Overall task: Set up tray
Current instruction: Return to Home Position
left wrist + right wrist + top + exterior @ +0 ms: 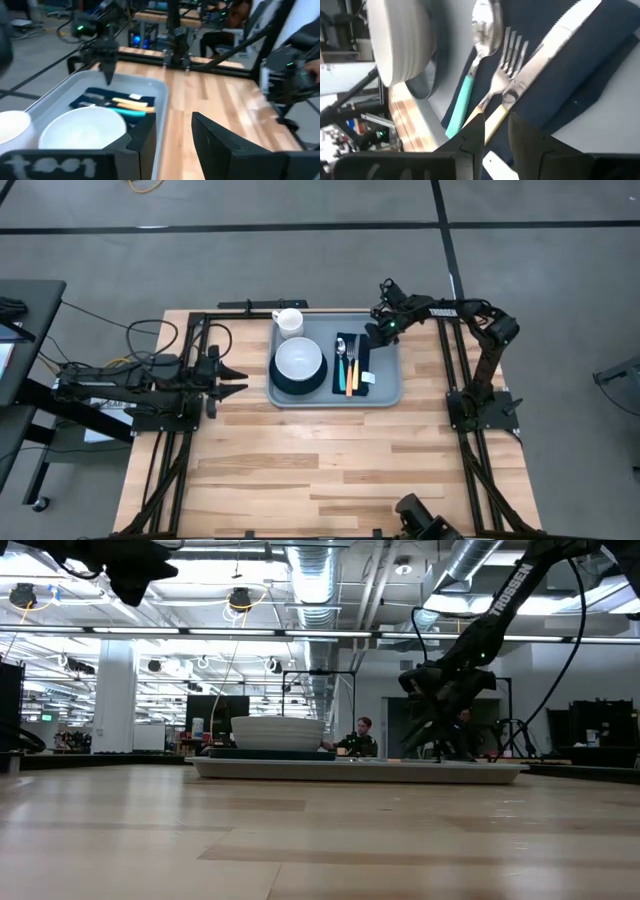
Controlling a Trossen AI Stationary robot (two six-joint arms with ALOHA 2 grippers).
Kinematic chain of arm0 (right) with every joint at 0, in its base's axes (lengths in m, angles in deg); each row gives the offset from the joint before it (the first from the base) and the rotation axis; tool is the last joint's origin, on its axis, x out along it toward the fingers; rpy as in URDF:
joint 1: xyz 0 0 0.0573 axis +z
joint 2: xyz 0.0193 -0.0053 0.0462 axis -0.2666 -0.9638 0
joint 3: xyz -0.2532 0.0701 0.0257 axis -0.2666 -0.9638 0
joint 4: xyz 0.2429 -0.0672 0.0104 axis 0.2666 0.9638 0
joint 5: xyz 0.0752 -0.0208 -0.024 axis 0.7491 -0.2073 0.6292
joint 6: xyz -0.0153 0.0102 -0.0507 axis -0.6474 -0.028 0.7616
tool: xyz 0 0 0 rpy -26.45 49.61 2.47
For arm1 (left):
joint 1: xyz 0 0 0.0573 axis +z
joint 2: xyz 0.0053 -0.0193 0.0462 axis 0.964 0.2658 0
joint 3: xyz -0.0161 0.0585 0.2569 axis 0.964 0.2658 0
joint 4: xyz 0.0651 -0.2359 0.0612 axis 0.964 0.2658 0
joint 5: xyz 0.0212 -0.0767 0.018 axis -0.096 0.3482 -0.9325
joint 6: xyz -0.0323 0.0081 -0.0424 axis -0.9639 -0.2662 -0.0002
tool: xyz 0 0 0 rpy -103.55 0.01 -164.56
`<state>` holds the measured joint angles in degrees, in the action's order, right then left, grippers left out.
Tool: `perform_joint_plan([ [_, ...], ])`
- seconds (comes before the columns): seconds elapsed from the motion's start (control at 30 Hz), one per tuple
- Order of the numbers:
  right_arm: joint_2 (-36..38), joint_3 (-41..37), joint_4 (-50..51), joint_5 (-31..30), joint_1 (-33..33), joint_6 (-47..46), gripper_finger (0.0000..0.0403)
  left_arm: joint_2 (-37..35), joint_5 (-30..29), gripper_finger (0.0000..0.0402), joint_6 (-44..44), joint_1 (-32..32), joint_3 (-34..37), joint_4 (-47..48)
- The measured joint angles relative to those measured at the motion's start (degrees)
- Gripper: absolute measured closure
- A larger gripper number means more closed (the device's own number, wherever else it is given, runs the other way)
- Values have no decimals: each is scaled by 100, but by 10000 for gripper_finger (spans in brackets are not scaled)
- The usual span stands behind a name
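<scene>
The light blue-grey tray [386, 391] lies at the far middle of the wooden table. In it a white bowl [298, 360] sits on a dark round plate [296, 387], and a white cup [288, 321] stands at its far left corner. A dark navy napkin [364, 352] to the right of the plate carries a teal-handled spoon [470, 80], an orange-handled fork [506, 60] and a knife [555, 40]. My right gripper [370, 338] hangs over the napkin's far end, pointing down, its fingers a narrow gap apart. My left gripper [238, 377] waits open, left of the tray.
Black frame rails [190, 340] run along the table's left and right sides and the far edge. Bare wood [330, 470] stretches from the tray to the near edge. A small white tag [368, 379] lies on the napkin. A person [362, 736] sits in the room beyond.
</scene>
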<state>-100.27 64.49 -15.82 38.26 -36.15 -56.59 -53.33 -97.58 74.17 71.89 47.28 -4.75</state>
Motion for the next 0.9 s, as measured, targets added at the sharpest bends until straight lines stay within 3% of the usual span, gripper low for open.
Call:
perform_joint_plan([
  [0.23,865,-2,377,-97,94,704,325,-3,-1065,290,-230,-1,64,187],
  [0.47,2474,-459,26,-1221,594,1358,325,-186,-1086,290,-333,15,1580,-1577],
  [0.57,3268,-949,-637,-1288,796,1390,325,-327,-1180,290,-485,93,2122,-2055],
  [0.7,4386,-1925,-1837,-901,1024,1635,325,-551,-1330,290,-689,224,2638,-2454],
  [0.9,5828,-4125,-4799,-901,1338,1047,325,-900,-1714,290,-1008,297,2905,-2363],
])
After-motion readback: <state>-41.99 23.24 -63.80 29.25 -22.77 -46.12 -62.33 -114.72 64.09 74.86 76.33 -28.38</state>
